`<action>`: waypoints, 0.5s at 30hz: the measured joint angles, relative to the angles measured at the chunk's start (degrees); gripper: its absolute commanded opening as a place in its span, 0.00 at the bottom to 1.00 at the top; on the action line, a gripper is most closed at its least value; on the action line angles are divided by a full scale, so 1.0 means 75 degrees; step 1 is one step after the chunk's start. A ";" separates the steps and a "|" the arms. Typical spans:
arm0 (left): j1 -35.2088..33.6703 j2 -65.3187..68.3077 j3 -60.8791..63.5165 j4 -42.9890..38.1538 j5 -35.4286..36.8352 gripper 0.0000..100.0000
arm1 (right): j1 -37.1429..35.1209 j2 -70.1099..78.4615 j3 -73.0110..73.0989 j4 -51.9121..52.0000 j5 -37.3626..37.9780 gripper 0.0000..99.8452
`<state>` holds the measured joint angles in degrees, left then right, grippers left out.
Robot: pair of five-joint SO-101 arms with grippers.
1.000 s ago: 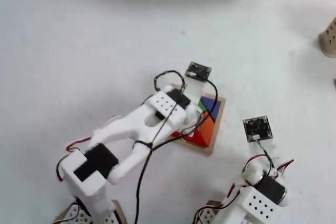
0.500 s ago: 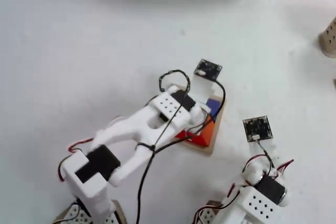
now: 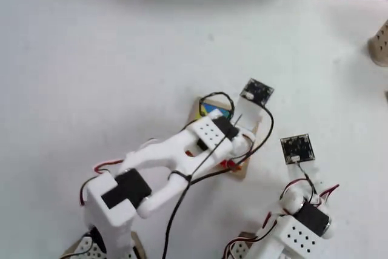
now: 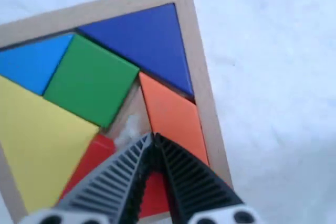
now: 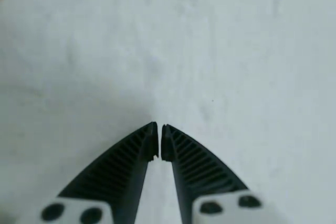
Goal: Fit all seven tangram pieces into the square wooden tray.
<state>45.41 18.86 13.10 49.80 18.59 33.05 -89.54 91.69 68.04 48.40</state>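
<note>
The square wooden tray (image 4: pixel 205 93) holds a dark blue triangle (image 4: pixel 147 35), a light blue piece (image 4: pixel 31 64), a green square (image 4: pixel 92 82), a yellow triangle (image 4: pixel 37 145), an orange parallelogram (image 4: pixel 173 119) and a red piece (image 4: pixel 89 161). A small patch of bare wood (image 4: pixel 128 124) shows between green, orange and red. My left gripper (image 4: pixel 153 140) is shut and empty, its tips over the seam between orange and red. In the high view the left arm (image 3: pixel 206 134) covers most of the tray (image 3: pixel 241 170). My right gripper (image 5: pixel 159 129) is shut over bare white table.
The right arm (image 3: pixel 303 213) rests at the near right, close to the tray's corner. A beige perforated object (image 3: pixel 379 43) stands at the far right edge. Open white table stretches left of and behind the tray.
The left arm has swung rightward across the tray and now hides more of the pieces. The right arm has stayed still.
</note>
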 measured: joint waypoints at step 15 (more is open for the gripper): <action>-0.0035 0.0199 -0.0070 -0.0715 0.0000 0.02 | 0.0000 0.0000 0.0000 0.0000 0.0000 0.02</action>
<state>45.14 20.35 12.57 44.44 18.59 33.05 -89.54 91.69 68.04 48.40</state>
